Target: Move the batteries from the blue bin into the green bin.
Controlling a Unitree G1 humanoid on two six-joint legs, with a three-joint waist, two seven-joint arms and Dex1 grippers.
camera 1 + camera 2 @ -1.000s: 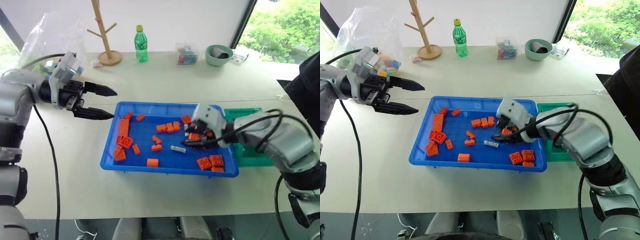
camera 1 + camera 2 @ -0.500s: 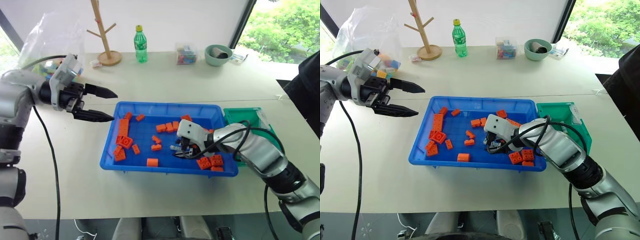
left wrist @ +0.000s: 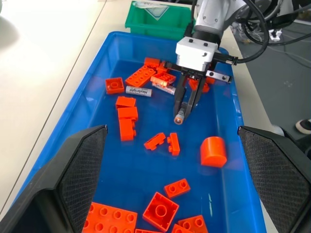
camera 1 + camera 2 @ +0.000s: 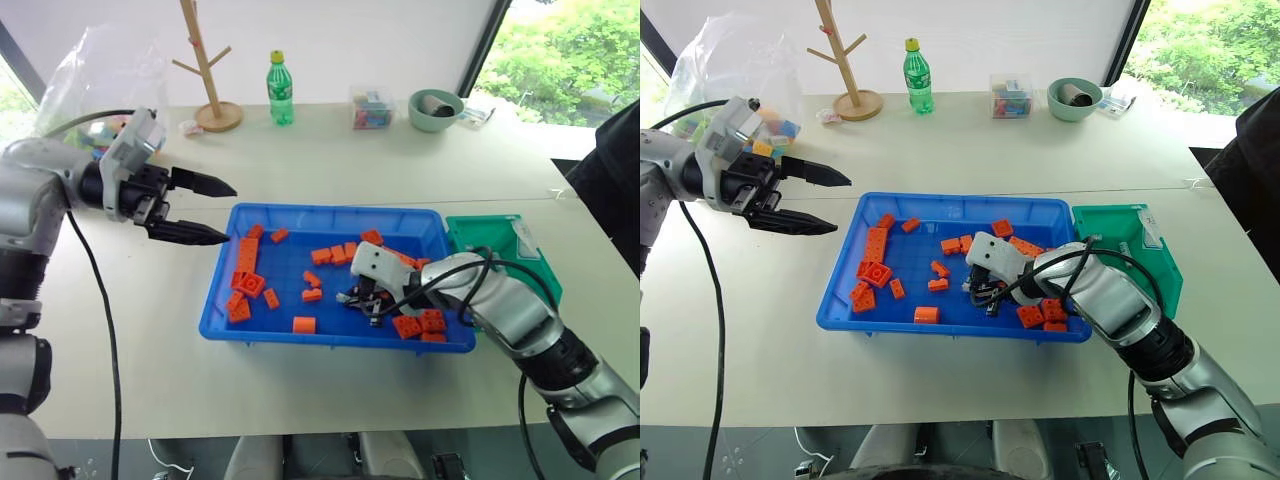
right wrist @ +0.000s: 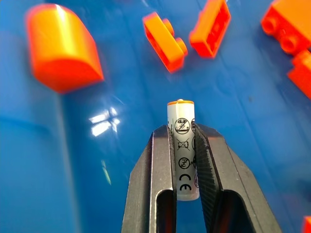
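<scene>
Right gripper (image 5: 183, 160) is low inside the blue bin (image 4: 225, 290), near its middle-right, fingers (image 5: 148, 179) clamped on a battery (image 5: 181, 145). The battery sits lengthwise between the two fingers, its orange-tipped end poking out past the fingertips and its printed markings facing the wrist camera. In the left wrist view the same battery shows as a pale cylinder between the thin black fingers, tip down toward the blue floor — whether it touches the floor I cannot tell.

A second battery (image 3: 139, 91), silver-grey with dark lettering, lies flat on the bin floor beside a cluster of orange bricks (image 3: 146, 74), near the end of the bin closest to the green bin (image 4: 500, 238).

Green bin stands on the tabletop (image 4: 330, 160) just beside the blue bin's right end, white label on its far right wall. Its contents are not clear.

More orange bricks are scattered across the blue bin — a group near the left end (image 4: 244, 280), a rounded orange piece (image 3: 214, 151) near the front wall, a pair by the right front corner (image 4: 422, 322).

Left gripper (image 4: 200, 208) hangs above the tabletop off the blue bin's left end, pointing toward the bin, fingers wide apart and holding nothing.

At the far side of the tabletop: wooden peg stand (image 4: 210, 70), green bottle (image 4: 281, 88), pale-green bowl (image 4: 437, 108).
</scene>
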